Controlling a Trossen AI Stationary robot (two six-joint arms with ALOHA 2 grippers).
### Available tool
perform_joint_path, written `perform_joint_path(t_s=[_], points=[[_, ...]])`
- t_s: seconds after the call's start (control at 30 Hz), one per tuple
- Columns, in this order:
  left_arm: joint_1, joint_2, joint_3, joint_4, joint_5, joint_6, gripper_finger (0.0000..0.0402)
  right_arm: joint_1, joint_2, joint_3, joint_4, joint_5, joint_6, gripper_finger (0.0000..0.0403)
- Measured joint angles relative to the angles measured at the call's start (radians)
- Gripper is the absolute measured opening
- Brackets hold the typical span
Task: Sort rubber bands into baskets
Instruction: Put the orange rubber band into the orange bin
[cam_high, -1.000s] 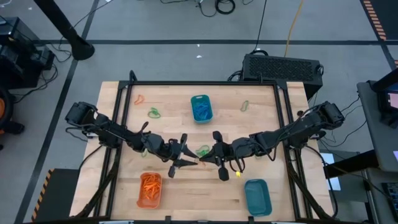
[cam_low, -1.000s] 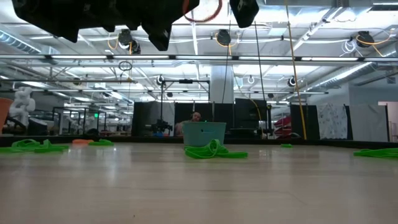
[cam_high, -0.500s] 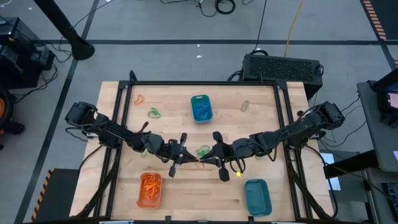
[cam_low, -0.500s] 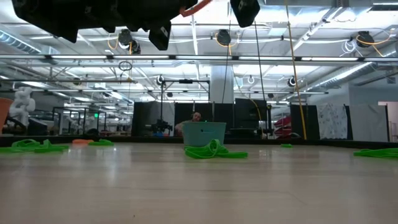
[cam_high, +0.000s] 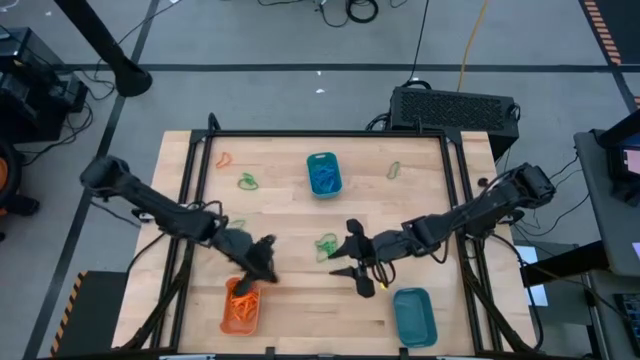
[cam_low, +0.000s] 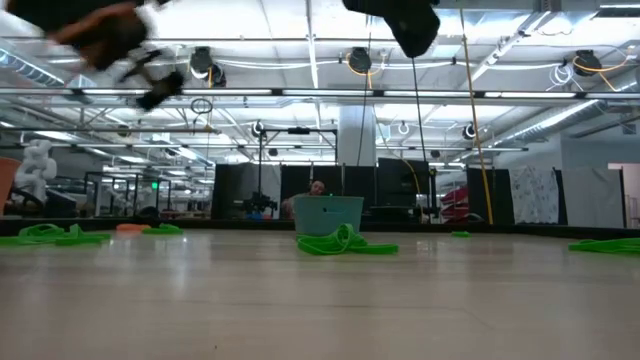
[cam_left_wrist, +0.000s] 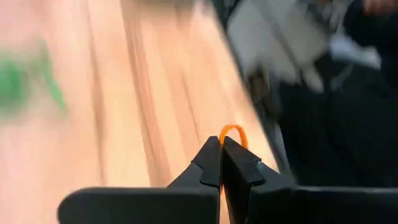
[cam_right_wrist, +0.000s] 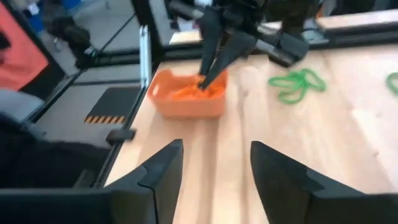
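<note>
Three baskets sit on the wooden worktop (cam_high: 300, 215) in the high view: an orange basket (cam_high: 240, 305) near the front left, a teal basket (cam_high: 323, 173) holding blue rubber bands toward the back middle, and a second teal basket (cam_high: 414, 316) at the front right. The left end effector (cam_high: 262, 270) hangs at the orange basket's back edge. The right end effector (cam_high: 352, 268) hovers over bare wood just beside a green rubber band cluster (cam_high: 326, 244). More green bands (cam_high: 247, 181) and an orange band (cam_high: 222, 158) lie toward the back left, and another green band (cam_high: 394, 170) lies toward the back right.

The low view looks level across the worktop, with a green cluster (cam_low: 343, 241) in the middle, the far teal basket (cam_low: 329, 213) behind it, and other green loops (cam_low: 50, 234) at the left edge. Both arms blur across the top.

The left wrist view shows the left end effector (cam_left_wrist: 221, 163) closed tight on a thin orange rubber band (cam_left_wrist: 232, 131), whose loop pokes out beyond the fingertips.

The right wrist view shows the right end effector (cam_right_wrist: 214, 165) with its fingers (cam_right_wrist: 163, 168) spread apart and nothing between them. Beyond, the left end effector (cam_right_wrist: 211, 71) points down into the orange basket (cam_right_wrist: 186, 94) full of orange bands, with a green cluster (cam_right_wrist: 297, 84) nearby.
</note>
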Motion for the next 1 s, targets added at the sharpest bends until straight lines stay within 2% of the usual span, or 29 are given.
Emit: perform_joint_path(t_s=[0.1, 0.23, 0.43, 0.83, 1.0], points=[[-0.093, -0.042, 0.000, -0.218, 0.000, -0.152, 0.0002, 0.027, 0.000, 0.000, 0.000, 0.000, -0.003, 0.0186], [-0.210, -0.049, 0.000, -0.347, -0.022, -0.304, 0.0002, 0.048, 0.000, 0.000, 0.003, 0.004, -0.022, 0.0187], [-0.278, -0.047, 0.000, -0.349, -0.115, -0.356, 0.0004, 0.055, 0.000, 0.000, 0.023, 0.005, -0.053, 0.0187], [-0.284, -0.047, 0.000, -0.405, -0.116, -0.400, 0.0081, 0.053, 0.000, 0.000, 0.022, 0.006, -0.071, 0.0187], [-0.284, -0.047, 0.000, -0.430, -0.116, -0.400, 0.0098, 0.052, 0.000, 0.000, 0.022, 0.011, -0.074, 0.0187]])
